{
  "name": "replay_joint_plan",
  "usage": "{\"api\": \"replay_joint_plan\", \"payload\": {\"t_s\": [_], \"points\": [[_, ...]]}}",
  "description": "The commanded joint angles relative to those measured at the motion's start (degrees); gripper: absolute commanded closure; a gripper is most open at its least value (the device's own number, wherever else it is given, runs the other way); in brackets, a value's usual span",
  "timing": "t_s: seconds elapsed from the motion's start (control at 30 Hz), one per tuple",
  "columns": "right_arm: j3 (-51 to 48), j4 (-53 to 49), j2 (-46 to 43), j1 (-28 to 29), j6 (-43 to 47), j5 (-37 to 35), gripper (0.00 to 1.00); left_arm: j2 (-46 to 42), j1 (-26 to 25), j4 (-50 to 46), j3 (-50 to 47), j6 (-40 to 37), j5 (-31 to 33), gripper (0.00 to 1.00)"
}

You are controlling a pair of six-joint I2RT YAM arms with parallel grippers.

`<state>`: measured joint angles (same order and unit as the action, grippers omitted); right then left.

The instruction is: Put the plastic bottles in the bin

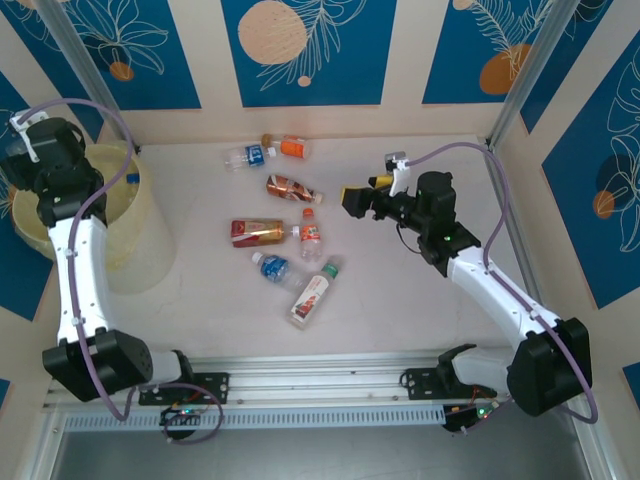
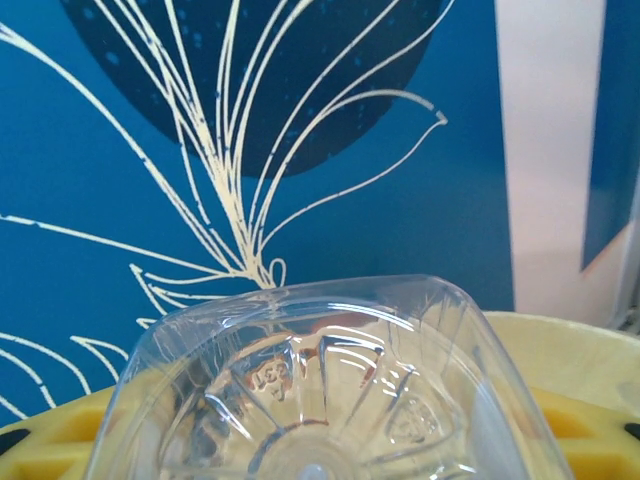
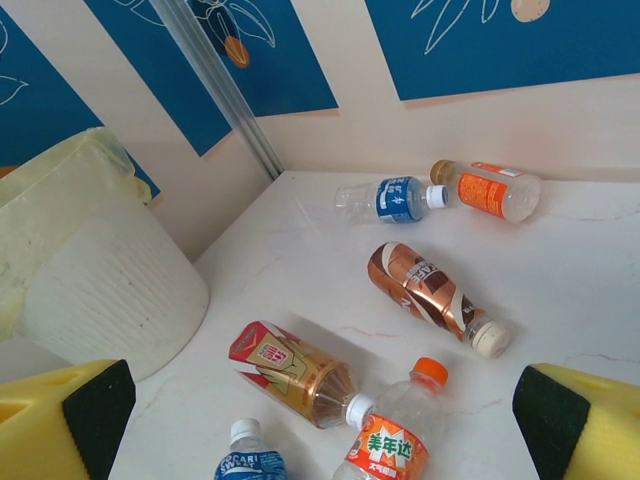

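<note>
The left claw (image 2: 320,445) grips a clear bottle (image 2: 320,385), base toward its camera, at the rim of the bin (image 1: 125,240) on the left edge of the counter (image 1: 420,310). So the drop is the step in hand and, I judge, it needs only a small carry inward and a release. The right claw (image 3: 328,412) is spread and empty to the right of 7 loose bottles (image 1: 257,232) mid-counter; the orange-capped one (image 3: 400,445) lies well below it to the left, a likely next pick.

The arms (image 1: 490,285) have white links (image 1: 72,270), black joint housings (image 1: 548,365), lilac cables (image 1: 462,146) and yellow black-padded tool fingers (image 3: 40,420).
</note>
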<state>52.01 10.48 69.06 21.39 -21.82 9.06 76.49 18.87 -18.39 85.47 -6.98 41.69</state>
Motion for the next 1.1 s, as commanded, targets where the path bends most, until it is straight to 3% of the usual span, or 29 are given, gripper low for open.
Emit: {"api": "replay_joint_plan", "payload": {"t_s": [0.0,0.1,0.2,0.33,0.67,0.83,1.07], "points": [[2.72,-1.99,0.65,0.10,1.23,0.30,0.01,3.98,1.75,3.67,-0.86,-3.49,5.30,0.43],[3.35,-2.93,0.51,0.06,1.84,-0.24,0.01,5.82,2.05,3.25,-0.90,-3.12,5.94,0.38],[3.78,-3.32,0.34,0.03,2.20,-0.53,0.01,7.80,2.10,3.25,-0.87,-1.84,9.71,0.18],[4.14,-4.13,0.17,0.02,2.16,-0.27,0.01,12.34,1.98,-2.63,3.47,0.22,14.61,0.05],[2.84,-3.87,-0.59,0.08,1.78,-0.66,0.01,12.17,-2.69,-9.70,7.53,7.09,5.18,0.00],[2.59,-4.59,-0.58,0.15,1.64,-1.96,0.01,10.70,-8.85,-13.09,9.74,10.40,1.08,0.00],[0.50,-5.54,-0.56,0.15,-1.85,-8.01,0.01,9.06,-27.64,-13.18,11.66,11.91,4.33,0.00]]}}
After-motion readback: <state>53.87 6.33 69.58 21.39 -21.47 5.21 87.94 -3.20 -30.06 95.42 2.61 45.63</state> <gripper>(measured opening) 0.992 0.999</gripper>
